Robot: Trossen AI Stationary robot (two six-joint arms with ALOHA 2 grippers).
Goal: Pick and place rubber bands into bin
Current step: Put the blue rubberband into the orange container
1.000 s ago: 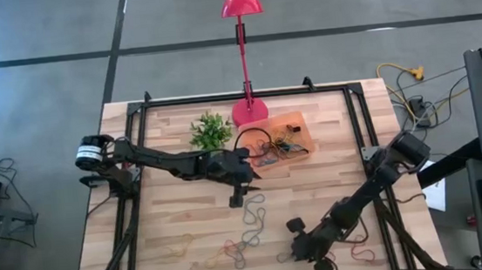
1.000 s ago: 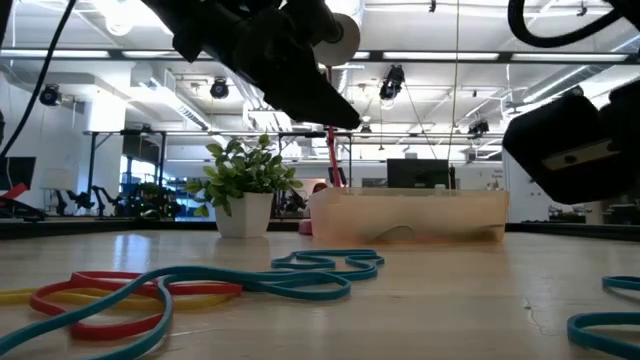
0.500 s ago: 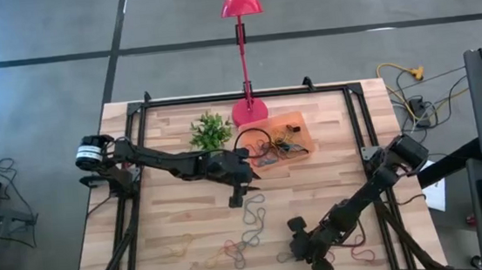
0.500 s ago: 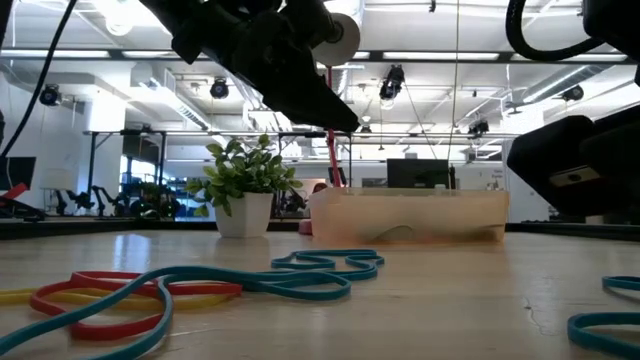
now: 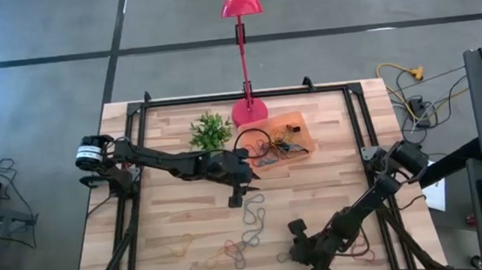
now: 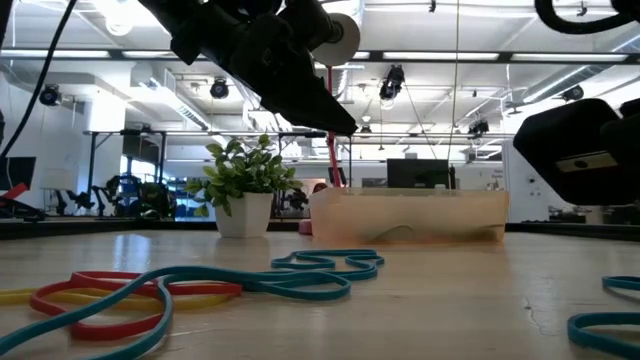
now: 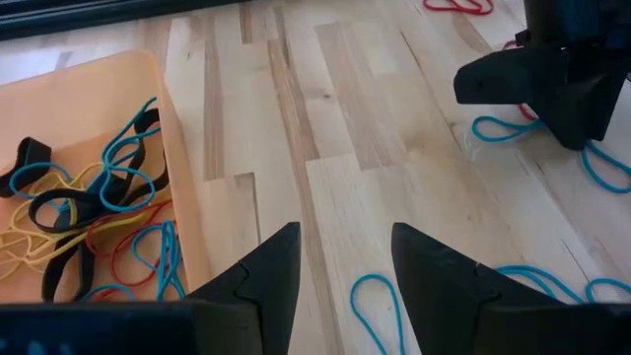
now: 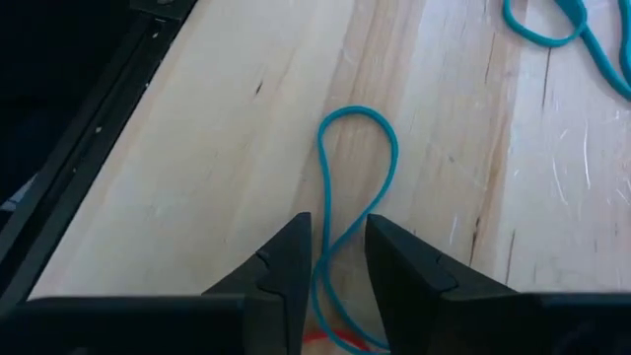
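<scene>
My right gripper (image 8: pixel 333 261) straddles a teal rubber band (image 8: pixel 357 173) at the table's near right, fingers parted to pinch it; my left gripper (image 7: pixel 345 266) waits open beside the bin (image 7: pixel 99 148).

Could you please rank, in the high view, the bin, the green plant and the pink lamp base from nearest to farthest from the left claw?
From the left claw, near the table's middle:
1. The bin, just beyond it, toward the right arm's side.
2. The green plant, at the back, toward the left arm's side.
3. The pink lamp base, at the back edge.
</scene>
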